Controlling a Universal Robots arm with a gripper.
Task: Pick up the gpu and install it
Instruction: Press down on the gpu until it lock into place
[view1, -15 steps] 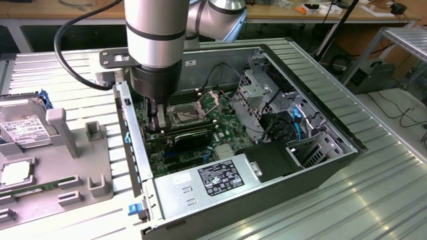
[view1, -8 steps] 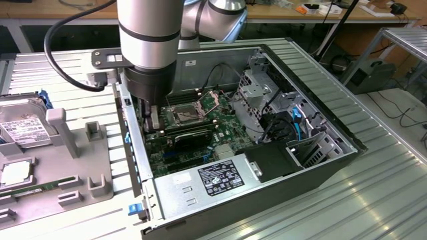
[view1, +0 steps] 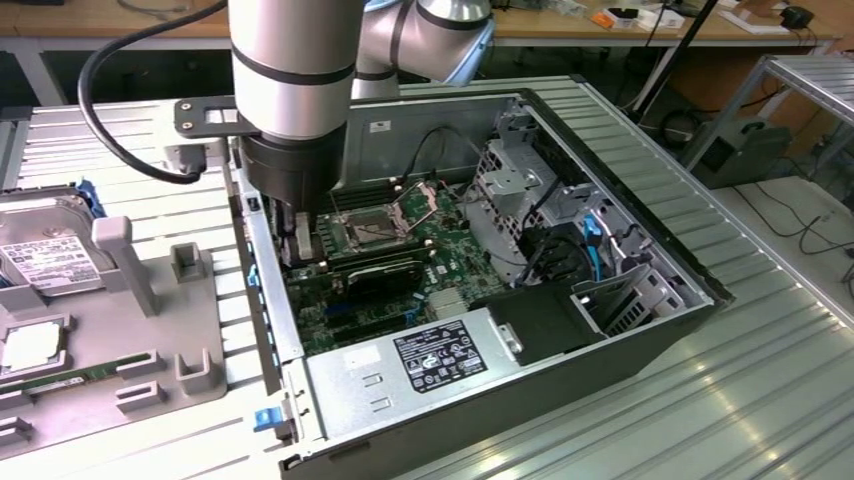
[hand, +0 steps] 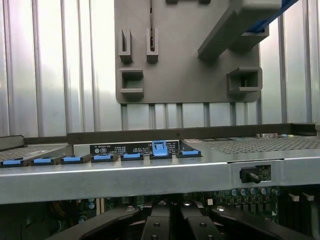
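The arm reaches down into the open computer case (view1: 627, 190), which lies on its side on the ribbed metal worktop (view1: 787, 400). The pincer (view1: 296, 235) is low inside the case, close to the wall on the exterior view's left, just above the green motherboard (view1: 441, 265). In the wrist view its black fingers (hand: 155, 222) stand pressed together, so the pincer is closed. Whether it grips something I cannot tell. The gpu (view1: 380, 268) sits inside the case as a dark flat card standing on the motherboard, just beside the pincer and below the processor socket (view1: 367, 228). Outside the case, on the exterior view's left, a grey holder tray (view1: 160, 300) carries a silver hard drive (view1: 40, 250) and a narrow green memory stick (view1: 60, 383).
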